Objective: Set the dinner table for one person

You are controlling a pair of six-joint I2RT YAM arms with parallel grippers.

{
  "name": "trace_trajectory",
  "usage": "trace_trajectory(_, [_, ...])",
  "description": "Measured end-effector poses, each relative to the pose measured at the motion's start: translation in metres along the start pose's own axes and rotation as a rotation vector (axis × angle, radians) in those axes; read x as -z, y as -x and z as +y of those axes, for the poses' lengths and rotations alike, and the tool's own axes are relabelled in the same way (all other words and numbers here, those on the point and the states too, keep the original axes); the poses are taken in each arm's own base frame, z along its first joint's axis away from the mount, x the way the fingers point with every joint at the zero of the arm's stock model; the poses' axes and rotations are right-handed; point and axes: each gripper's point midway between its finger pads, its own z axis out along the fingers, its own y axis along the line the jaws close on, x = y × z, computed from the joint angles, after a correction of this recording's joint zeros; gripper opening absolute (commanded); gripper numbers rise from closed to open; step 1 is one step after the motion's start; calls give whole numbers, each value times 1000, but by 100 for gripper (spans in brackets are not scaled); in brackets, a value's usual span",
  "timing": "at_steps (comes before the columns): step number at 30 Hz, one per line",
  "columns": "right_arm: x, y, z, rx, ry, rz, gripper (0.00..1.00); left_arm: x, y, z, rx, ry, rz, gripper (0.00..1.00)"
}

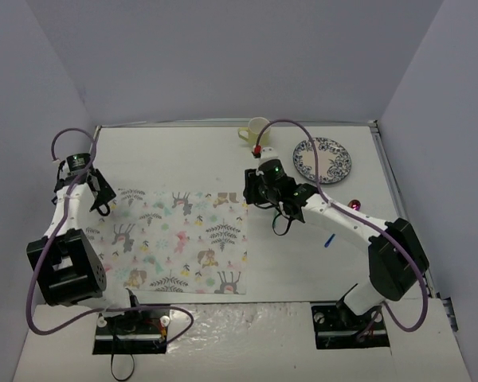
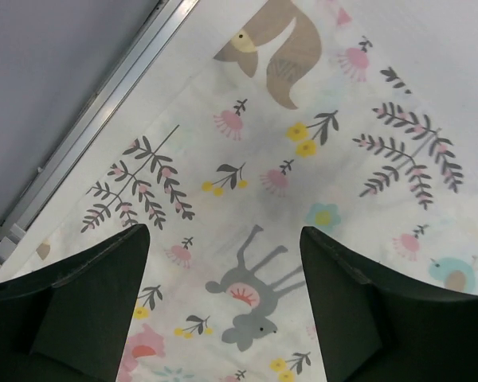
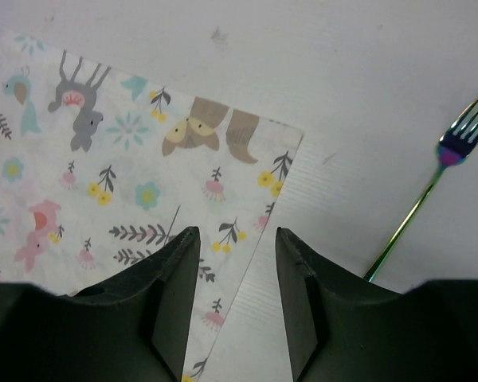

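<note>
The table fills the whole work area, and the mat is laid flat on its near left part. This step can be judged as done or nearly done: the edges look straight and no folds are seen.

The left gripper is held over the far left corner of the mat, with its jaws spread wide and nothing between them. The right gripper is held over the far right corner, its jaws also apart and empty. The fingers do not touch the cloth.

The rest is not yet done. The plate and the cup are standing at the far side of the table, well apart from the mat. The fork is lying on the bare table to the right of the mat. These three are probably to be brought to the mat. No knife is seen, but a spoon is partly seen under the right arm.

No brand, label or writing can be read anywhere. The mat carries only printed animals, flowers and leaves.
</note>
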Motion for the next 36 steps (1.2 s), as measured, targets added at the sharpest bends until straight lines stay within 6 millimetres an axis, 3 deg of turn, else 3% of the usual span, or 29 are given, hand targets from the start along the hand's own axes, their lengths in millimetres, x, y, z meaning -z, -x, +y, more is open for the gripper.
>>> trace_trajectory(3, [-7,3,-9,2,-19,4,40,24,-2,-6,28,-81,-48,84])
trace_trajectory(6, [-20,-8,-14,21,-35,45,40,50,-9,-14,30,-168,-112,96])
trace_trajectory(11, [-48,-37,-19,59,-40,135,39,107,-23,-38,-55,-341,-257,97])
trace_trajectory(16, [-64,-51,-20,90,-32,173,39,161,-28,-62,-180,-502,-404,97])
trace_trajectory(20, [-75,-54,-20,110,-26,183,39,171,-41,-67,-241,-551,-442,97])
trace_trajectory(24, [-86,-55,-20,129,-21,183,39,161,-53,-62,-275,-521,-425,97])
trace_trajectory(36, [-111,-59,-20,156,-22,190,39,152,-54,-60,-297,-485,-409,97])
